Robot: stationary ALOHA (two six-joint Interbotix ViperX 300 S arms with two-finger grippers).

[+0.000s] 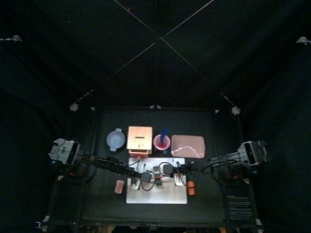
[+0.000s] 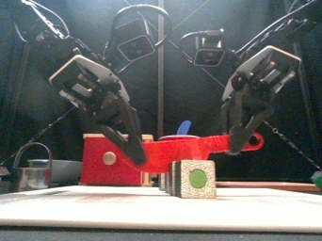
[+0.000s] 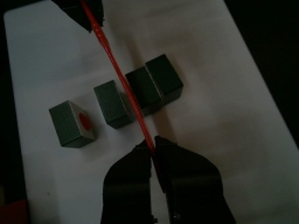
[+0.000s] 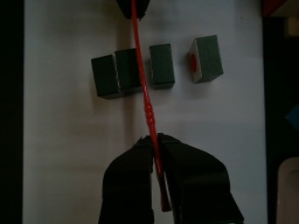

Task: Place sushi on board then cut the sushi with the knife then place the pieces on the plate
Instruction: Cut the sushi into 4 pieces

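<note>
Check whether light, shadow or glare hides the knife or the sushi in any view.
Top view: the whole table top is lit against darkness all around, the white board palest, and the things on it are hard to tell. Front view: bright haze at left, the sushi face well lit. Both wrist views: even light, red knife and sushi stand out plainly.

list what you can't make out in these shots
- Wrist views: the knife has one end hidden inside the left claw; whether the blade touches the sushi cannot be told.
- Front view: the nearest piece hides the blocks behind it.
- Top view: the claws overlap the board; pieces too small to count.
</note>
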